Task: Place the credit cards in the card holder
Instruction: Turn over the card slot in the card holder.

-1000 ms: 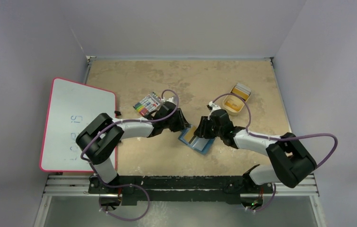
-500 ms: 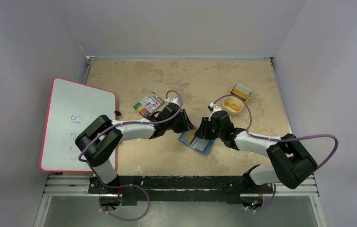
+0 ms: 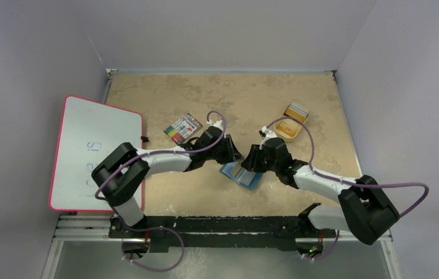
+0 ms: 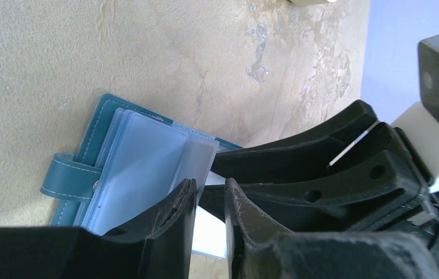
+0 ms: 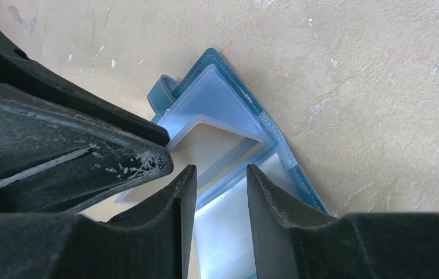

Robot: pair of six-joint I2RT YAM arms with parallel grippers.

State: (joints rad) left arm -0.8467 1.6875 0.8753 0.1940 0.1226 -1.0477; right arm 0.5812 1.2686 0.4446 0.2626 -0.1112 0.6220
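The teal card holder (image 3: 246, 180) lies open on the table between both arms. In the left wrist view its clear sleeves (image 4: 138, 168) fan out from the teal cover (image 4: 68, 177). A whitish card (image 5: 214, 148) sits partly inside a sleeve of the card holder (image 5: 275, 139). My left gripper (image 3: 235, 157) hovers at the holder's left edge with its jaws (image 4: 208, 189) a narrow gap apart and the edge of a sleeve between them. My right gripper (image 3: 252, 164) is over the sleeves, its jaws (image 5: 220, 174) open and empty. The two grippers almost touch.
A tan tray (image 3: 287, 129) with yellowish contents and its lid (image 3: 296, 110) stand at the back right. A flat pack with multicoloured stripes (image 3: 182, 127) lies behind the left arm. A red-framed whiteboard (image 3: 95, 151) overhangs the left edge, with a small black piece (image 3: 145, 139) beside it.
My left gripper has moved right, close to the right gripper over the holder. The orange-yellow card seen on the holder earlier is now mostly covered by the grippers.
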